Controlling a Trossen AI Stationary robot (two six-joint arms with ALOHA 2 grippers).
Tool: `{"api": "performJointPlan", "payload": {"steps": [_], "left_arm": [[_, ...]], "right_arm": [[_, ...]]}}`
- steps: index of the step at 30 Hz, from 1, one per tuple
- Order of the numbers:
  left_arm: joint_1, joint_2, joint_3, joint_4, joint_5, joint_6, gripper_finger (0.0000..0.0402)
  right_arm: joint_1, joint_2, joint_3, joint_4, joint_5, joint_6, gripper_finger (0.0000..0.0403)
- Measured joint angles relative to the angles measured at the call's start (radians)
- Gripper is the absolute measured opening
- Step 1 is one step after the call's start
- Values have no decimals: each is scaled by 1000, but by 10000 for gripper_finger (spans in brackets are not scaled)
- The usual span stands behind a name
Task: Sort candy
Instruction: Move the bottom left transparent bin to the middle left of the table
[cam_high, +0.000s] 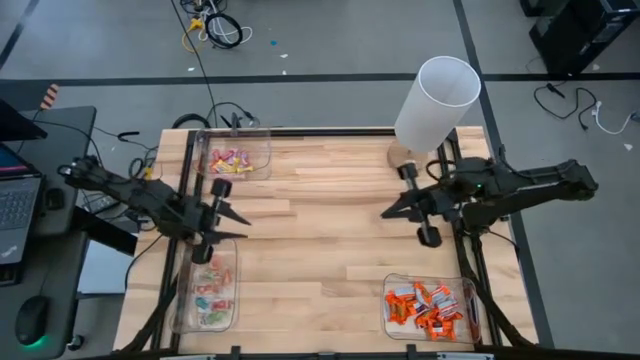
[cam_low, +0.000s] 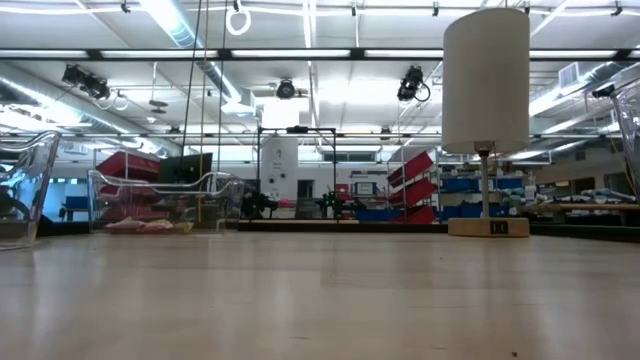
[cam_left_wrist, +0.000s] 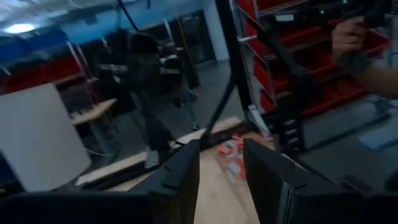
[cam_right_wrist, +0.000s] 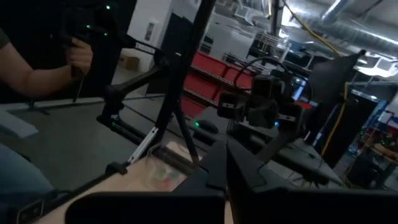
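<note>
From above you see all the candy already in three clear bins: pink and yellow pieces in the bin at the far left corner, pale green-and-red pieces in the bin at the near left edge, and orange pieces in the bin at the near right corner. The pieces lie jumbled, so their long axes point every way; no wrapper print is readable. Your left gripper hangs over the table's left edge between the two left bins, pointing inward, and your right gripper hangs at the right side pointing back toward it, the two well apart with bare wood between them. The low view shows neither gripper, but it does show the far left bin with its pink sweets and the white lamp, whose wooden base carries a small label too blurred to read. The left wrist view shows your left fingers parted by a narrow gap, holding nothing, with orange candy beyond them and a person's hand in the room. In the right wrist view your right fingers look closed together and empty, pale candy lying past them.
</note>
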Motion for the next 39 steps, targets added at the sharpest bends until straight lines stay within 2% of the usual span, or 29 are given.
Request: {"api": "performJointPlan", "payload": {"steps": [8,14,20,27,32,39], "left_arm": [[-1,-152,-181,23,7,-33,127],[-1,-272,-316,156,18,-17,127],[0,-347,-427,222,23,-30,127],[1,-385,-480,222,-28,-44,127],[1,-409,-514,222,-30,-90,127],[1,-412,-534,234,-45,-95,127]], "right_arm": [[-20,-190,-216,73,0,63,0],[-20,-312,-361,187,-16,95,0],[-21,-404,-499,280,-17,140,0],[-55,-552,-586,278,4,169,0],[-60,-697,-603,194,-9,182,0],[-60,-803,-662,160,-18,219,0]]}}
